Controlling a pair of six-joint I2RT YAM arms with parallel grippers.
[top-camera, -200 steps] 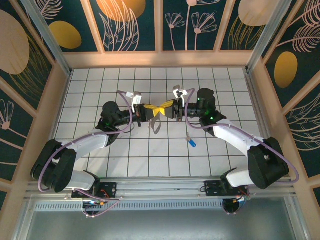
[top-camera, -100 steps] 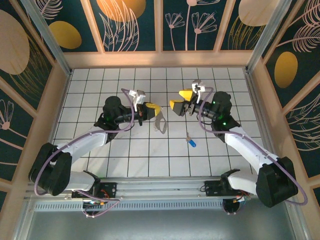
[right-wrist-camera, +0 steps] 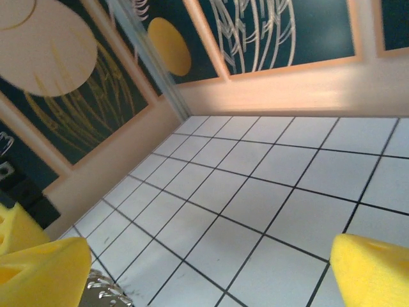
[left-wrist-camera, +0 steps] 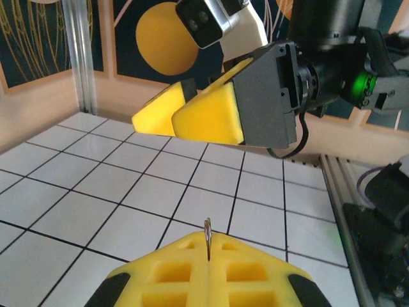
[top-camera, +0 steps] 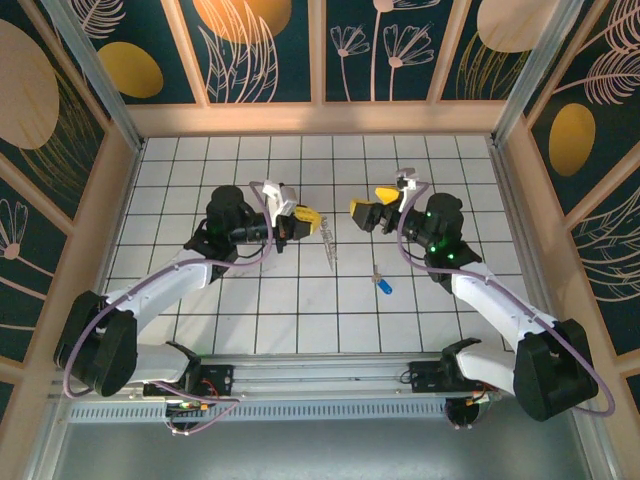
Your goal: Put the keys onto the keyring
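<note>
Top cam sits high above and behind both arm bases, looking down on the whole tiled table (top-camera: 300, 310). Left wrist cam rides low behind its own fingers (left-wrist-camera: 255, 272) and faces across the tiles at the right gripper (left-wrist-camera: 160, 119), super close. Right wrist cam skims the tiles toward a wall corner. Both wrist cams catch the keyring (left-wrist-camera: 208, 238).

Bright even light, soft shadows, slight blur

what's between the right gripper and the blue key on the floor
Nothing but bare white tiles, as the top view shows: that stretch between the open right gripper and the key is clear.
</note>
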